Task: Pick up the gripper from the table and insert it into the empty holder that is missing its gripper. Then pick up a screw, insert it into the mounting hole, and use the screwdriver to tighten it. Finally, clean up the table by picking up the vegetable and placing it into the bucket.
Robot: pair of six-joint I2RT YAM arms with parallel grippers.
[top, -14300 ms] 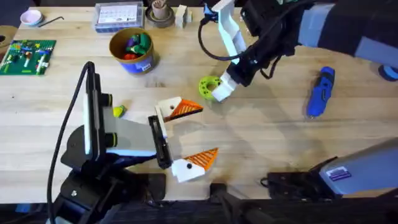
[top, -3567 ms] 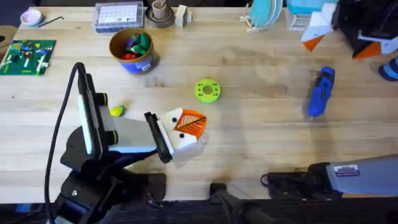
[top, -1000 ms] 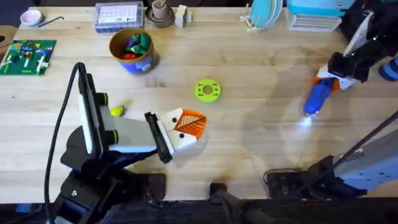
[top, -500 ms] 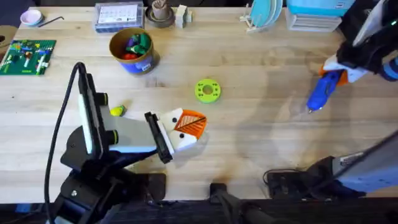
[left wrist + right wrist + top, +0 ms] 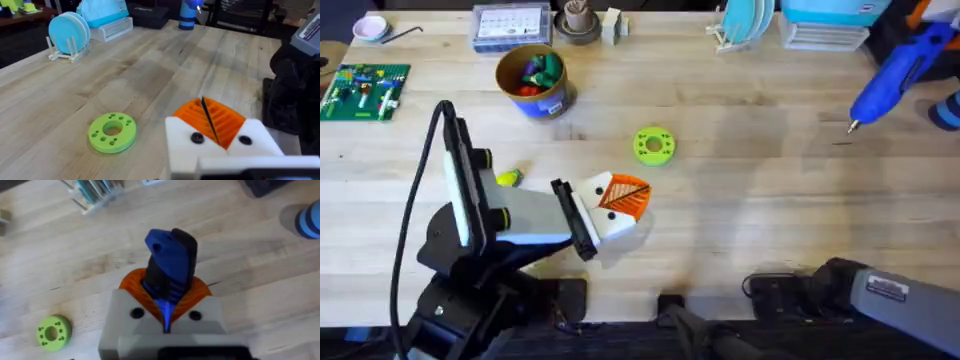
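The blue screwdriver (image 5: pixel 892 72) hangs tilted above the table's far right, thin tip (image 5: pixel 852 125) pointing down-left. My right gripper (image 5: pixel 923 18) is shut on its body (image 5: pixel 170 267), orange pads on either side. My left gripper (image 5: pixel 623 198) rests low at the table's middle, its white fingers and orange ribbed pads (image 5: pixel 225 120) pressed together. The yellow-green vegetable (image 5: pixel 508 179) lies beside the left arm. The tan bucket (image 5: pixel 560 92) with toy pieces stands at the back left. The gripper piece is in its holder on the left arm, with its screw in view.
A green ring disc (image 5: pixel 655 145) lies just behind the left gripper. Along the far edge stand a plate rack (image 5: pixel 745 22), a blue box (image 5: pixel 825 12), a clear case (image 5: pixel 510 25) and a wooden cup (image 5: pixel 578 20). A green brick plate (image 5: pixel 362 90) sits far left.
The right gripper has lifted the screwdriver off the table, up and toward the far right corner. The left arm has not moved.
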